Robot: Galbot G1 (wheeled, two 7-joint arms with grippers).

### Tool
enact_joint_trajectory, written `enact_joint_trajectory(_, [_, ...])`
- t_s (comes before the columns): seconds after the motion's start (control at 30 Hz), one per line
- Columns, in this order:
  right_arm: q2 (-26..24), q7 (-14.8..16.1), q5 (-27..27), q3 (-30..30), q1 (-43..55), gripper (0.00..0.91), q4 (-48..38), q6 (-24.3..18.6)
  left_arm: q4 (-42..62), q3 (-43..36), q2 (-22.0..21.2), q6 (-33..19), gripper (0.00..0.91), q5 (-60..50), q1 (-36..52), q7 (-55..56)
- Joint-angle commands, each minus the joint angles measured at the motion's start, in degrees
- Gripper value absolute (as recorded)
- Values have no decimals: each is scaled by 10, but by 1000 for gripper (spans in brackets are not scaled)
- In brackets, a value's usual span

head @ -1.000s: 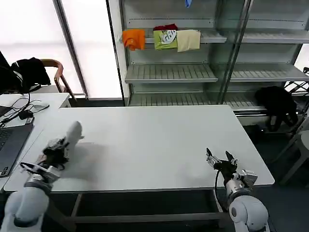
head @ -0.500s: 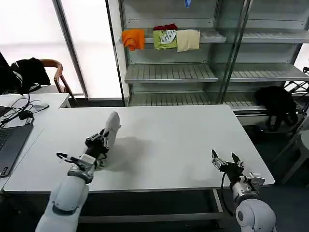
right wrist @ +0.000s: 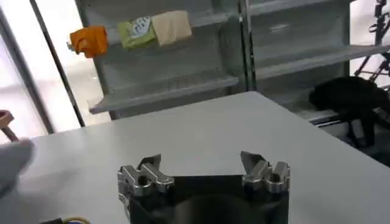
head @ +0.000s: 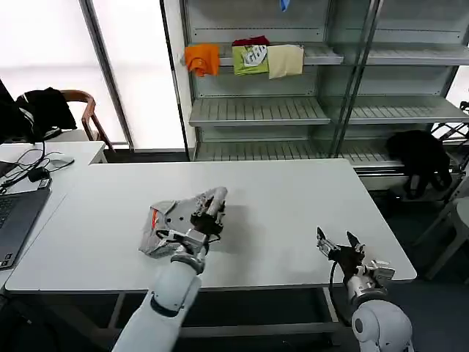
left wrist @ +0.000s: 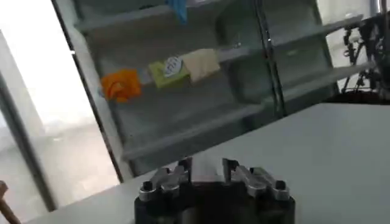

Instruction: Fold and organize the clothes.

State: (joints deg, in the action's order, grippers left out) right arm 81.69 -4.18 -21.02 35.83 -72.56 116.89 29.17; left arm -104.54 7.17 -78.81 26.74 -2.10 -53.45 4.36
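Right gripper [head: 335, 244]: sat at the near right of the table, hovering just above the surface near its front edge, with its jaws spread wide and nothing between them; in the right wrist view [right wrist: 204, 167] the two fingers stood well apart.
Left gripper [head: 205, 213]: reached over the near middle of the table, its white arm coming up from the near edge; the jaws were narrow and closed on the grey cloth, and in the left wrist view [left wrist: 206, 173] the fingers stood close together.
Grey shirt [head: 172, 220]: a light grey garment bunched in a crumpled heap on the near middle of the table, held at its right side by the left gripper, with a small orange-red patch showing at its left edge.
Table [head: 293, 198]: a white top, bare to the right of the shirt.
Laptop [head: 13, 213]: lay open at the near left on a neighbouring desk, with cables just beyond it.
Chair [head: 84, 110]: a wooden one stood far left, with a black garment [head: 40, 108] draped on it.
Shelves [head: 256, 110]: a grey rack stood beyond the table.
Folded garments [head: 245, 59]: orange, green and pale yellow ones, lay side by side on an upper shelf.
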Motion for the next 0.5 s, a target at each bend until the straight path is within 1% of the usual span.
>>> enact_joint_trajectory(0.03, [16,6,26,-33,23,907,-10,3,-42,-110,-25,56,907,87,46,67])
enact_joint_trajectory(0.1, [22,13,32,-42,28,907,-16,3,-56,-108,-19,58,907,92,49,63])
enact_joint_trajectory(0.2, [32,29,30,-61,37,907,-26,5,-71,-84,-5,52,907,90,50,43])
enact_joint_trajectory(0.23, [38,37,19,-72,42,907,-31,12,-73,-70,7,47,907,88,50,32])
enact_joint_trajectory(0.27, [40,38,16,-75,43,907,-34,15,-73,-49,15,42,907,88,48,27])
enact_joint_trajectory(0.33, [57,47,-36,-95,65,907,-48,38,-72,-19,37,30,907,88,43,6])
enact_joint_trajectory(0.4, [68,42,-52,-117,85,907,-66,40,-72,12,62,15,907,89,30,-10])
enact_joint_trajectory(0.5, [79,29,-77,-159,117,907,-99,40,-79,73,76,11,907,105,-1,-26])
